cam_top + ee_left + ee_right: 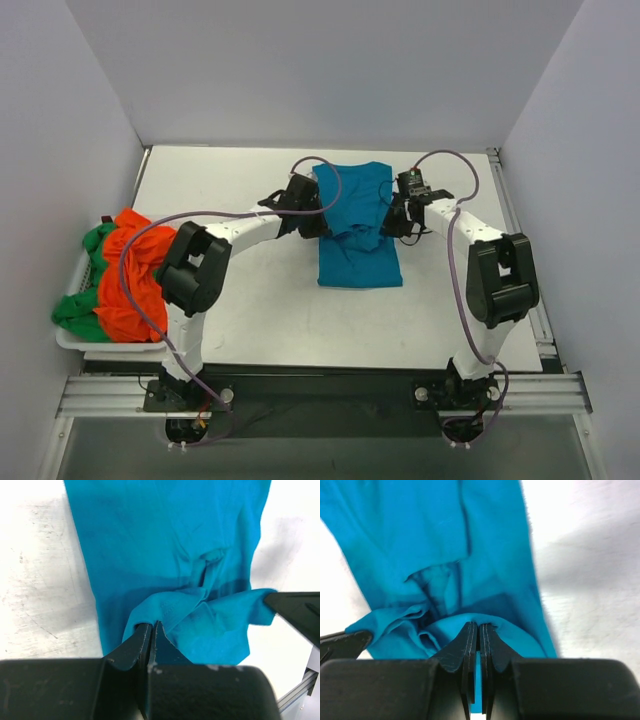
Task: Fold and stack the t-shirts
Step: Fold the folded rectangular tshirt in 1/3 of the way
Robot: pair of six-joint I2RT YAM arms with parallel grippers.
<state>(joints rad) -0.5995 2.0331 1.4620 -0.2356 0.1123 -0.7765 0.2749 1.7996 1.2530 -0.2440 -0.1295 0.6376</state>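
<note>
While the teal-blue t-shirt [358, 255] lies lengthwise on the middle of the white desk [250, 300] in the top view, the left end effector [320, 224] sits at its left edge and the right end effector [390, 224] at its right edge. The cloth between them is bunched into a raised crease. Well apart, at the desk's left edge, a white basket [70, 343] holds the orange t-shirt [135, 270] heaped over the green t-shirt [75, 312], both spilling over the rim. Grey walls [300, 70] close in the desk on three sides.

From the left wrist, the left end effector is clenched on a pulled-up fold of the teal cloth, its fingers [132, 647] pressed together with fabric between the tips. The black tip of the right end effector shows at the right, meeting a corner of the same fold.

From the right wrist, the right end effector is likewise clenched on a teal fold, and the rest of the shirt lies beyond on the desk. The other end effector's dark tip shows at the lower left, against the cloth.
</note>
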